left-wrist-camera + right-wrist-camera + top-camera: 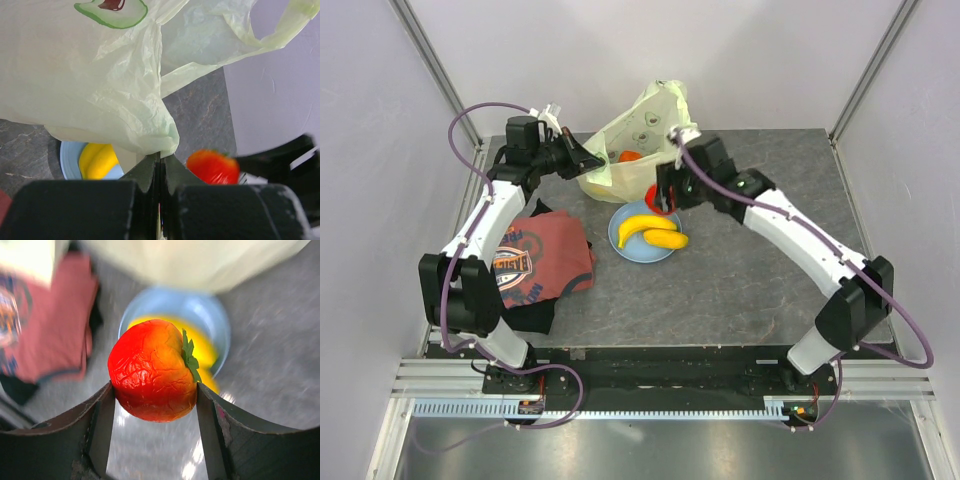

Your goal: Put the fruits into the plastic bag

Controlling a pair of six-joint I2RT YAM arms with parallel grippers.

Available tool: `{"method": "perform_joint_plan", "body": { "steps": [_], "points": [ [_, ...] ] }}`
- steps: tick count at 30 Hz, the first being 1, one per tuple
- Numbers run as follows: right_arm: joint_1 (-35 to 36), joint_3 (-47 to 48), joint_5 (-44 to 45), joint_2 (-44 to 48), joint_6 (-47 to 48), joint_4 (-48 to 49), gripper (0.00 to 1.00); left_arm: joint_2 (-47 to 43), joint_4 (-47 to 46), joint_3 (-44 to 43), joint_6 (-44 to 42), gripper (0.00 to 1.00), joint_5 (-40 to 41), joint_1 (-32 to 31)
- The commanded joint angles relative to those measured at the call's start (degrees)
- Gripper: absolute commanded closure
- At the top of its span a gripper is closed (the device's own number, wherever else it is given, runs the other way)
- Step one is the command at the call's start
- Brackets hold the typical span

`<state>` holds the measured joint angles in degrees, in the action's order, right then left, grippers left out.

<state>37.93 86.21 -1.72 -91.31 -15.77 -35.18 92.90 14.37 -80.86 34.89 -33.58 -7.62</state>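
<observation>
Grey table (740,270): right hand (154,392) grips fruit (147,365), left hand (160,167) bag (90,80).

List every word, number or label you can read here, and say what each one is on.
Nothing can be quoted as it reads.
On the red T-shirt: printed lettering, too small to read in the top view and blurred in the right wrist view.
On the plastic bag: avocado pictures only, no words.
On the red-orange fruit and the blue plate: no text visible.

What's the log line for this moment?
left gripper: shut on bag edge | right gripper: shut on red fruit above plate | bananas: on plate | orange fruit: in bag
</observation>
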Motion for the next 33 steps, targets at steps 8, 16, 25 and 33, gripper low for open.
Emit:
{"method": "perform_joint_plan", "body": {
  "steps": [8, 16, 25, 33],
  "points": [
    [-4.45, 29.06, 1.36, -16.87, -3.74, 8.99, 0.68, -4.22, -1.80, 1.05, -2.29, 0.98, -3.68, -0.12],
    [-4.45, 42.45, 8.73, -32.00, -4.27, 2.66, 0.70, -6.94, -1.71, 4.13, -1.41, 0.98, -4.12, -0.12],
    [-4.27, 42.90, 9.36, -37.18, -4.79, 3.63, 0.69, -7.30, -1.98, 4.83, -1.32, 0.99, -5.70, -0.21],
    [-3.39, 40.97, 8.92, -40.26, -4.62, -0.59, 0.63, -7.12, -2.33, 4.92, -0.53, 0.98, -5.70, -0.21]
  ]
}}
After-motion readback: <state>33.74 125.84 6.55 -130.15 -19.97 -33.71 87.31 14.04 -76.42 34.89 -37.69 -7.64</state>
